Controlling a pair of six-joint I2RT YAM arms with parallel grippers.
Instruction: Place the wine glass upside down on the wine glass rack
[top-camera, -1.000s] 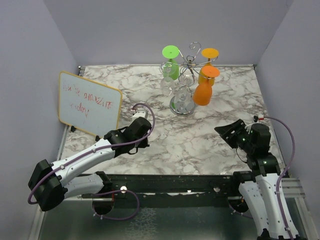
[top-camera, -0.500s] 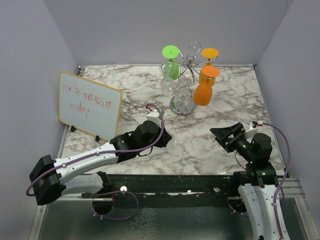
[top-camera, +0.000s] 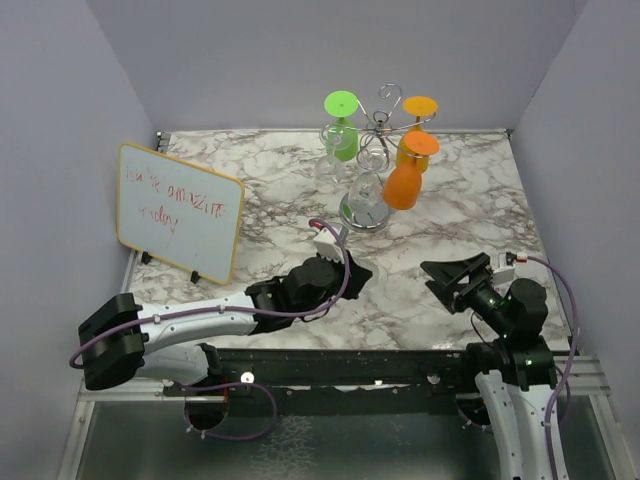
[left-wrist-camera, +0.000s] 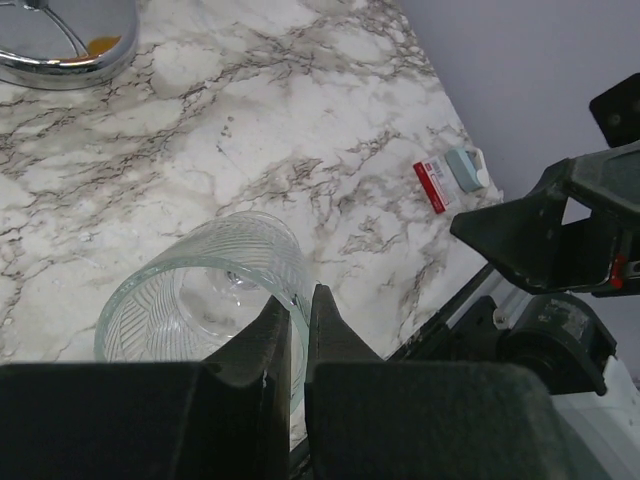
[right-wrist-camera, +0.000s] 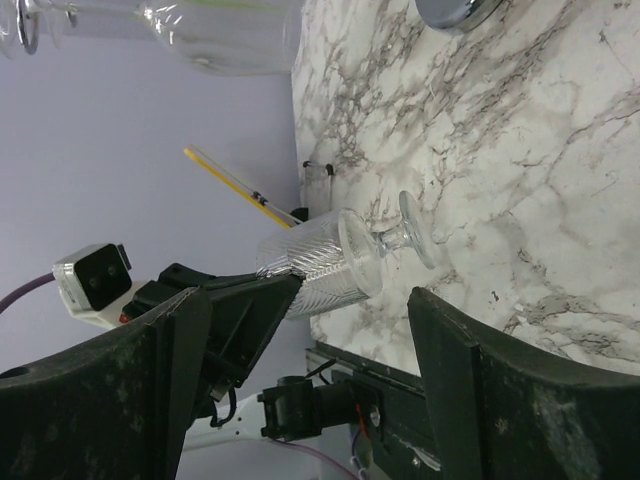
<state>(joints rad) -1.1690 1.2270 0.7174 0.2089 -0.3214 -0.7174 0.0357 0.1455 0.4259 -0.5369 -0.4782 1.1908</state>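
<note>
1. The clear wine glass is held on its side, well above the marble table, near the middle and just in front of the rack.
2. It is pinched at the rim by the left claw, whose jaws are narrowed onto the glass wall.
3. The right claw is spread wide and holds nothing. It is pointed at the foot and stem of the glass.
4. The step in hand is judged to be a handover. The stem should be centred between the wide jaws and gripped just behind the foot.
5. The rim should be let go only once the stem is firmly held, or the glass may roll or drop.
6. Counted: one rack, one whiteboard, one green glass and two orange glasses hung foot up, and one clear glass in hand.
7. Clear glasses seem to hang on the rack too, but their number cannot be told.
</note>
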